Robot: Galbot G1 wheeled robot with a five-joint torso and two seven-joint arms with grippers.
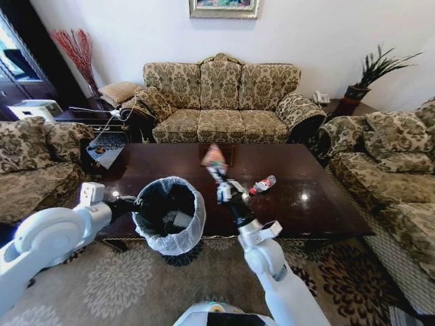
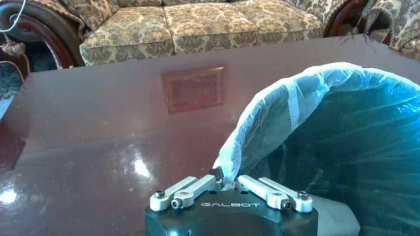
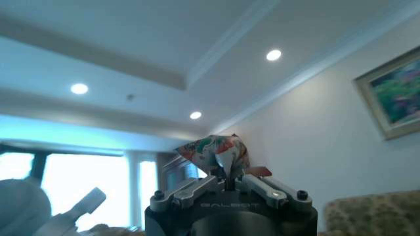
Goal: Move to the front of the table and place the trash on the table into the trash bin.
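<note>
- Head view: our right claw [image 1: 219, 178] is raised above the tabletop [image 1: 299, 204], clamped on a colourful wrapper [image 1: 214, 158]; a bottle [image 1: 263, 184] lies beside it.
- Left wrist view: our left claw [image 2: 226, 180] pinches the trash bin [image 2: 341, 128] liner rim.
- Right wrist view: the wrapper [image 3: 213, 149] sits between closed fingers [image 3: 211, 183].

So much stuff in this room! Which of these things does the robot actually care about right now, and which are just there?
Part of the job:
the table
the trash bin, its bag rim pinched by the left gripper
the colourful wrapper, held up in the right gripper
the plastic bottle lying on the table

Just there:
the sofa
the potted plant
the wall picture
</note>
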